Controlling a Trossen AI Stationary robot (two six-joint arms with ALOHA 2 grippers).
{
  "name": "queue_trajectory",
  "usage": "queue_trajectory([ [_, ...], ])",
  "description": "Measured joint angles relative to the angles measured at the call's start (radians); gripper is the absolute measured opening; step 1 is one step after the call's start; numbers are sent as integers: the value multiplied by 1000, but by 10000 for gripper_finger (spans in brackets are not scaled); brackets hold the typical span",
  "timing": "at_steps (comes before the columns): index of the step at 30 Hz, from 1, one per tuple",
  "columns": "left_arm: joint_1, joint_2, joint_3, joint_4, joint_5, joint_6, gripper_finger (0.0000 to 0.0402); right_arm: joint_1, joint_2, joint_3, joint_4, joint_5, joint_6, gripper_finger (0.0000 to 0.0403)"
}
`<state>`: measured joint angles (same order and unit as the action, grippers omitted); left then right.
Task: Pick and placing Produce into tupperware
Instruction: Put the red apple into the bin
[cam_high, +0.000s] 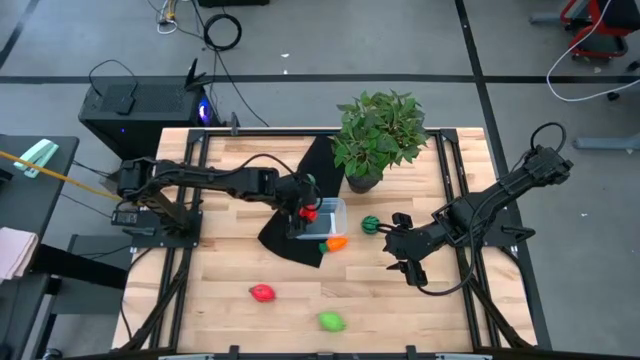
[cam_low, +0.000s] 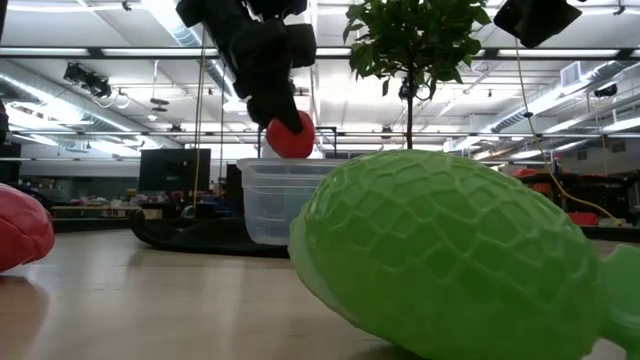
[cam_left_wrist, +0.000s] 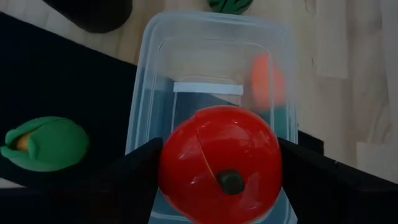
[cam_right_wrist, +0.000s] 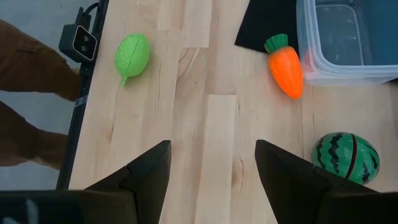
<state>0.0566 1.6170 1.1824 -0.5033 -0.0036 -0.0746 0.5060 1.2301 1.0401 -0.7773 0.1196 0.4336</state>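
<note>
My left gripper (cam_high: 305, 212) is shut on a red toy tomato (cam_left_wrist: 217, 162) and holds it over the clear tupperware (cam_high: 330, 215), which stands on a black cloth (cam_high: 290, 240). A bright green piece (cam_left_wrist: 46, 143) lies on the cloth beside the box. An orange carrot (cam_high: 336, 243) lies in front of the box, at its near right corner, and a dark green striped ball (cam_high: 371, 225) lies to the right of the box. A red piece (cam_high: 262, 293) and a bright green piece (cam_high: 331, 321) lie near the table's front edge. My right gripper (cam_right_wrist: 211, 180) is open and empty, to the right of the striped ball. My left gripper pinches the tomato by its two opposite sides (cam_left_wrist: 168, 165) between its two fingers. The fingers come from above, pointing down. In the low view the tomato (cam_low: 290, 135) sits at the fingers' free ends, lifted clear, just above the tupperware's rim (cam_low: 280, 165).
A leafy potted plant (cam_high: 378, 135) stands at the far side, just behind the box. A person's brown-clad legs (cam_right_wrist: 25, 93) show beyond the table's near edge in the right wrist view. Bare wood lies across the table's near half between the loose pieces.
</note>
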Motion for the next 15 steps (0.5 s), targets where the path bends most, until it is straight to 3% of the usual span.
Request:
queue_trajectory([
  [15,-16,105,-1,-10,0,30,302,0,0,0,0,0,11,239],
])
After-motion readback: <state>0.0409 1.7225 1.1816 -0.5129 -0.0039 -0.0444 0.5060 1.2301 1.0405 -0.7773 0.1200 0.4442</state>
